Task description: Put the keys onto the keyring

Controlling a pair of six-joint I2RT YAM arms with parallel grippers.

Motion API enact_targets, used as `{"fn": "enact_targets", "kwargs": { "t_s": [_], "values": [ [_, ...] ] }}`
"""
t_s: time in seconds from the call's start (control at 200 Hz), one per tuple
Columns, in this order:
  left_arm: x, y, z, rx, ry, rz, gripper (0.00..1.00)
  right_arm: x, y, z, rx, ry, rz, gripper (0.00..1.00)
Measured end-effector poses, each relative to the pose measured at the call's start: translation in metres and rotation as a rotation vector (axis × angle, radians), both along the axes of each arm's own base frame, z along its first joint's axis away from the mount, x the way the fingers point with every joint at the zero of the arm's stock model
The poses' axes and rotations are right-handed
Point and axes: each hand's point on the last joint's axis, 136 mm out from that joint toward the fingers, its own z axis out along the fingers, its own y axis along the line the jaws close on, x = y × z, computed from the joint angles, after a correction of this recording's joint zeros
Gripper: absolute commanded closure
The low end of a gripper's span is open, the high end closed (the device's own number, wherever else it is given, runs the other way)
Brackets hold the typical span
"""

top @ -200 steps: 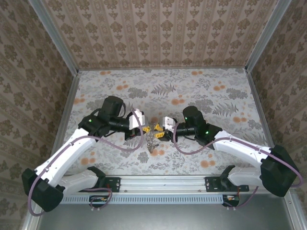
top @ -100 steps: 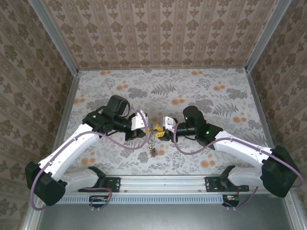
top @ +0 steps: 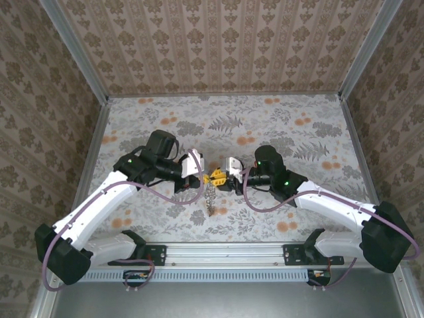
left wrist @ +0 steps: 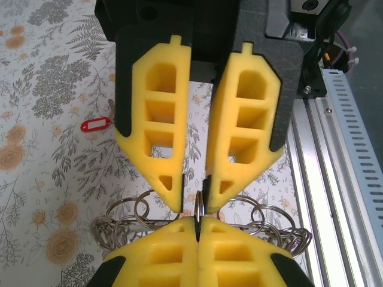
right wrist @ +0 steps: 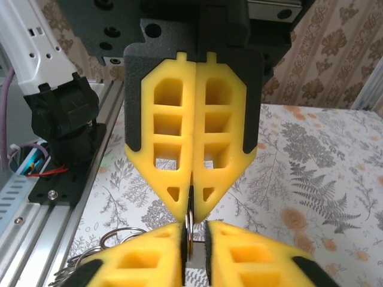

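- We count two hands: the left hand clamped on the one keyring [left wrist: 134, 212] above the middle of the worktop [top: 311, 126], the right hand slightly open around a loop.
- One red-tagged key [left wrist: 96, 125] lies flat on the worktop nearby.

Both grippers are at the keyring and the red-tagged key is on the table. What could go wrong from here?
1. The left gripper pinches one thin loop of the keyring at its fingertips; the trailing coil may twist it loose.
2. The right gripper, jaws slightly apart around that loop, sits tip to tip with the left; closing may bump fingers.
3. The key lies unheld, so one gripper must let go.
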Motion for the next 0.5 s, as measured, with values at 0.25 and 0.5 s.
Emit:
{"fn": "enact_targets", "kwargs": {
  "t_s": [0.25, 0.5],
  "values": [
    [0.001, 0.003, 0.002, 0.000, -0.012, 0.012, 0.74, -0.001, 0.000, 0.000, 0.002, 0.004, 0.005, 1.00],
    [-0.003, 0.022, 0.011, -0.051, -0.089, 0.065, 0.66, -0.001, 0.002, 0.000, 0.073, 0.090, -0.008, 1.00]
  ]
}}
